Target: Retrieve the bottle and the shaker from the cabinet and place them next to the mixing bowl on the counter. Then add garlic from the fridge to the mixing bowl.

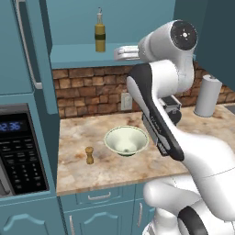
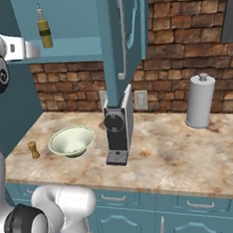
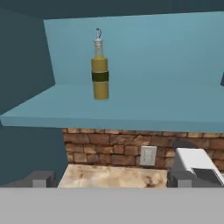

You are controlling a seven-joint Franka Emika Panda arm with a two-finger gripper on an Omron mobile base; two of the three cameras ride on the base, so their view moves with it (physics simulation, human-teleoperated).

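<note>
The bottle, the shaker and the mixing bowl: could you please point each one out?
bottle [image 3: 100, 81], hand view, on its dark band label.
shaker [image 1: 89, 155], left base view, on its wooden body.
mixing bowl [image 1: 126, 139], left base view, on its inner wall.

So my end effector [image 3: 109, 186] is sitting level with the cabinet [image 1: 82, 55] shelf, bottle [image 3: 100, 72] standing on it straight ahead. Way below on the worktop [image 1: 82, 142], shaker [image 1: 89, 155] is just left of the mixing bowl [image 1: 126, 140].

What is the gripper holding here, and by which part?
Nothing. The gripper is open and empty, facing the slim olive-yellow glass bottle upright on the teal cabinet shelf.
</note>
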